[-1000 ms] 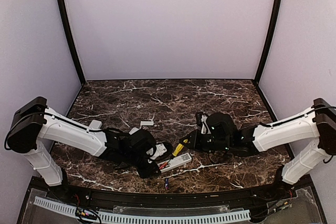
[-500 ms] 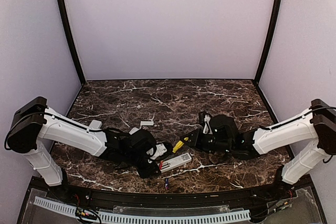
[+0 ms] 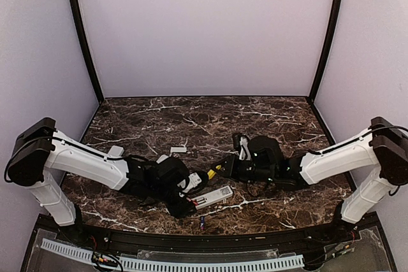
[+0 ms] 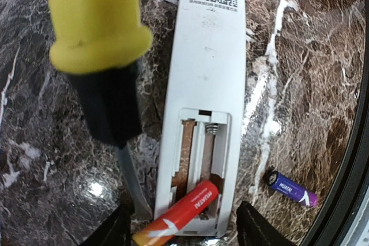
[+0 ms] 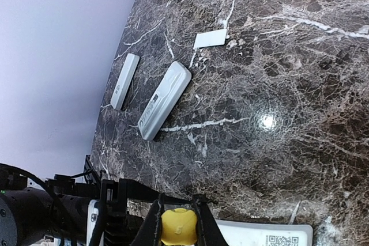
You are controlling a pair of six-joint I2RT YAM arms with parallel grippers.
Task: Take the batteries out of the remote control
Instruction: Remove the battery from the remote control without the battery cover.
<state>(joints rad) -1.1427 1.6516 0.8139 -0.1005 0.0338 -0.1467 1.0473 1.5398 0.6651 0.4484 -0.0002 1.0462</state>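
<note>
The white remote (image 4: 206, 79) lies back-up on the dark marble table (image 4: 311, 73), close to the table's front edge, with its battery bay (image 4: 196, 154) uncovered. One orange-red battery (image 4: 176, 214) sits crooked at the near end of the bay, with one end inside and the other poking out past the remote's edge. The rest of the bay shows only bare metal contacts and a spring. A blue battery (image 4: 291, 188) lies loose on the marble just beside the remote, near the black front rim.

The left gripper (image 4: 184, 233) hangs low over that end of the remote. Its fingers are spread wide to either side and pinch nothing, and the orange-red battery lies between them.

The right gripper (image 5: 176, 223) is clamped on the yellow handle of a screwdriver (image 4: 95, 21). The tool's black neck and grey blade slant down just beside the remote's long edge, toward the battery's protruding end. I cannot tell whether the tip touches it.

Farther back on the left side of the table, a rounded white remote (image 5: 164, 101) and a slimmer remote (image 5: 125, 80) lie near each other at a similar slant. A small white cover plate (image 5: 210, 38) rests flat beyond them, apart from both.
</note>
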